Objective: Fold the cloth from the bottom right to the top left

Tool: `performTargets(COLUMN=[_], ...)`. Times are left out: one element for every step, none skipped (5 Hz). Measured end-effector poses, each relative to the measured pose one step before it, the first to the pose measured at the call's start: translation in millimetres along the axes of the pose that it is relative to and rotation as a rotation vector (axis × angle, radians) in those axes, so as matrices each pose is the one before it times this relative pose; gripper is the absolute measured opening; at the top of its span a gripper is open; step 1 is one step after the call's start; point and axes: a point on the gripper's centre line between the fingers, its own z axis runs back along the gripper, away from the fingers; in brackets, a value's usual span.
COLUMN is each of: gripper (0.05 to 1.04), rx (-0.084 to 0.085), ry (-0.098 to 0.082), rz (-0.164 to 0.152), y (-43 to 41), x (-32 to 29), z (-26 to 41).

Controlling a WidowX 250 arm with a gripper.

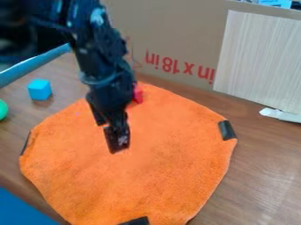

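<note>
Lying unfolded across the tabletop (pixel 267 165) as an orange cloth (pixel 170 176), bearing dark patches (pixel 226 130) along its edge. Hanging over its upper left part as a black pincer (pixel 110 134), released, with jaws parted. Resting beyond the cloth's upper left edge as a blue cube (pixel 40 89). Standing behind as a cardboard sheet (pixel 170 39) and a pale panel (pixel 258 57).

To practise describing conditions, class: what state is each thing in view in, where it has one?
Orange cloth: spread out, not folded.
Gripper: open, above the cloth.
Blue cube: resting on the table.
Red object: partly hidden by the arm.
Cardboard: standing upright.
Green object: cut off by the left edge.
</note>
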Motion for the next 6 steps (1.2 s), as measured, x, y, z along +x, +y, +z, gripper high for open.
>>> performTargets(gripper=[1.000, 1.000, 1.000, 0.999, 1.000, 1.000], rx=[0.0004, -0.0027, -0.0117, -0.0072, -0.0044, -0.0093], ry=[-0.0024, -0.0066, -0.0070, -0.0131, -0.0043, 0.0164], rz=[-0.0495, -0.0282, -0.0247, -0.0248, -0.0183, -0.0032], y=[-21.49, -15.85, -17.01, -15.70, -13.57, -9.07], x=[-6.66, -2.75, -2.15, -0.71, -2.31, -3.48], z=[-3.61, -0.66, -1.56, 2.51, 0.29, -3.42])
